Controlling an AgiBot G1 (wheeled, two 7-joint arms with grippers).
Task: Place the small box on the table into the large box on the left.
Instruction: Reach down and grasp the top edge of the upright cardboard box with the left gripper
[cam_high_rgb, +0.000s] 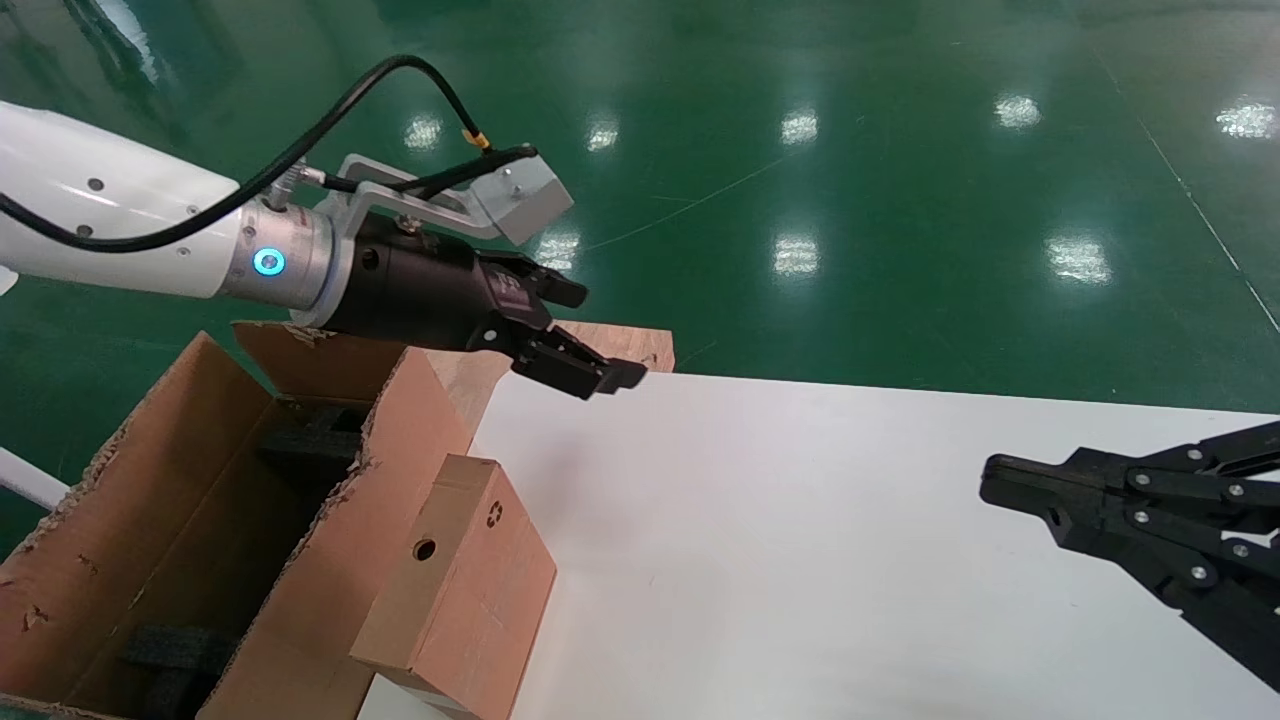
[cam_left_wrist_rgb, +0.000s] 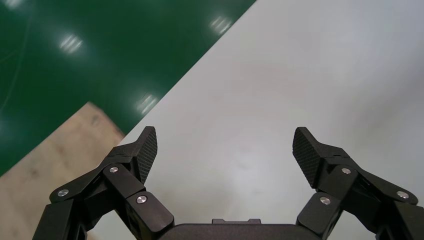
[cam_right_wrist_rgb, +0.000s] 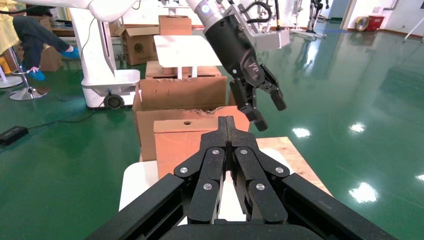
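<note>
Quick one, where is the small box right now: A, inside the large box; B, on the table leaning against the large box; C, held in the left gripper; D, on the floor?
B: the small box stands on the table, tilted against the large box wall; the left gripper is open above.

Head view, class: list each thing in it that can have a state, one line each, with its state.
small box: closed, on the table's edge, against the large box's wall, not held.
large box: open, flaps up, black foam pads inside, small box not in it.
left hand: open, empty, above the table.
right hand: shut, empty, at the table's right side.
</note>
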